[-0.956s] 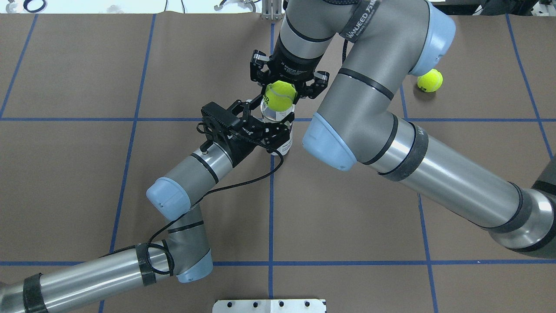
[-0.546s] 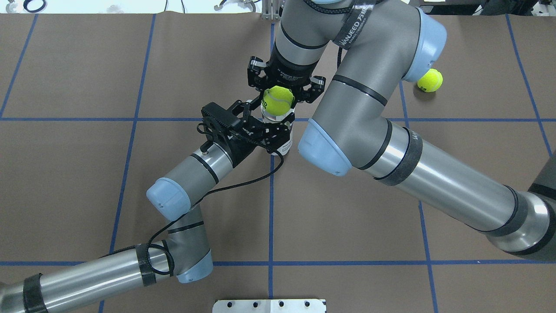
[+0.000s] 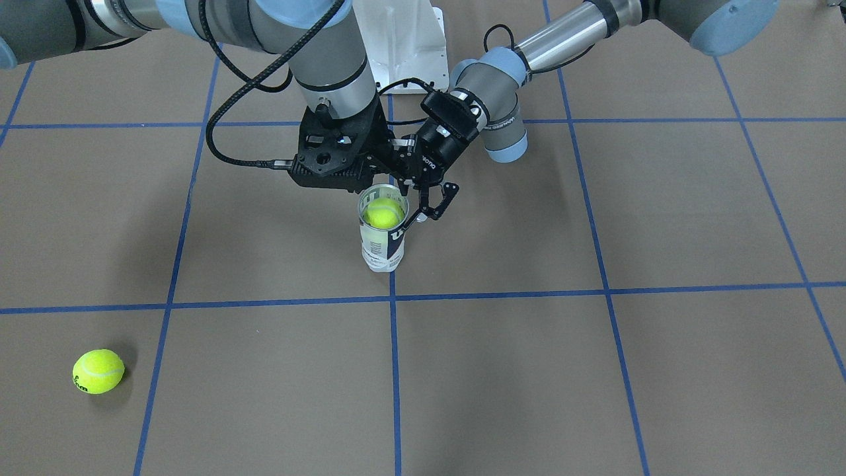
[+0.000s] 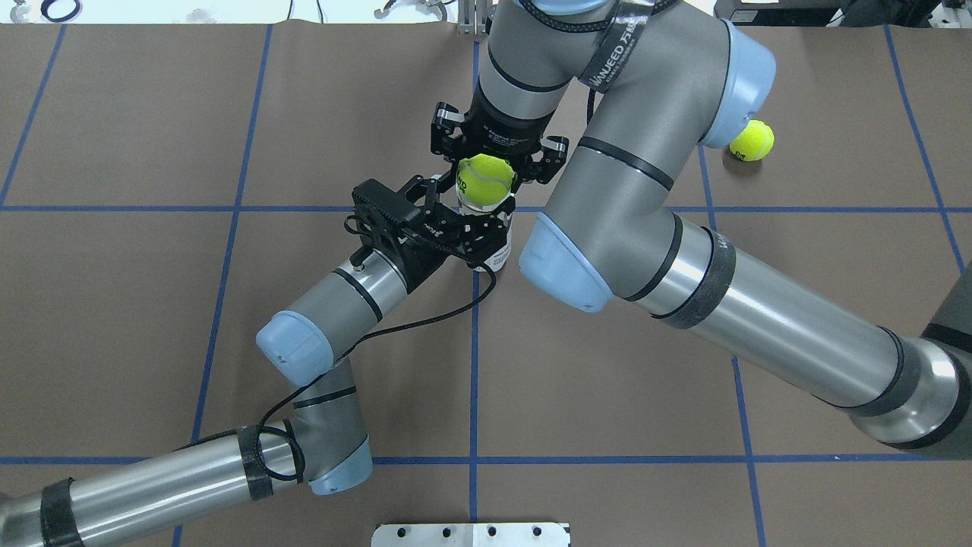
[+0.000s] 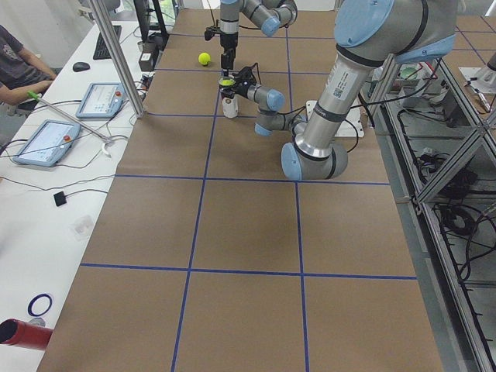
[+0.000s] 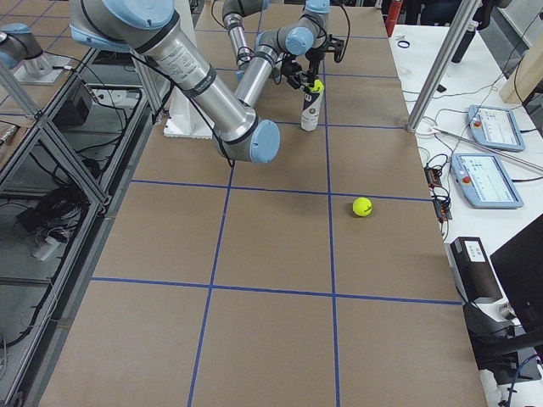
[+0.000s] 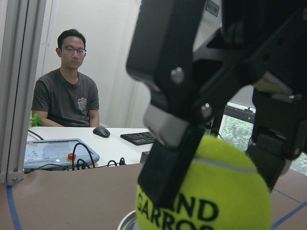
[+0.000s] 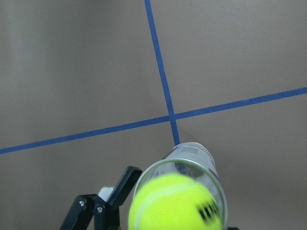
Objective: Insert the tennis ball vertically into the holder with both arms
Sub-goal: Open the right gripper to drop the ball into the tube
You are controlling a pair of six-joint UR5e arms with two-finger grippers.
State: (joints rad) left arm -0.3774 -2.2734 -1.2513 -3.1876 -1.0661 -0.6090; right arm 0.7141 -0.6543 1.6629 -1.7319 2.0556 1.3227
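The holder (image 3: 382, 248), a clear can with a white and navy label, stands upright near the table's middle. My left gripper (image 4: 474, 220) is open around its side from the left and also shows in the front view (image 3: 413, 198). My right gripper (image 4: 488, 171) points down and is opening around a yellow-green tennis ball (image 4: 486, 182). The ball sits at the holder's silver rim (image 8: 194, 152), centred over the mouth (image 3: 385, 213). In the left wrist view black fingers (image 7: 163, 177) flank the ball (image 7: 216, 191).
A second tennis ball (image 4: 752, 140) lies loose on the brown mat at the far right, also seen in the front view (image 3: 98, 371). The white pedestal (image 3: 403, 39) stands at the robot's base. An operator (image 7: 67, 86) sits at a side desk with tablets.
My right gripper has come down and slightly left with the ball, bringing it closer onto the holder's mouth. The left arm and the holder have not moved.
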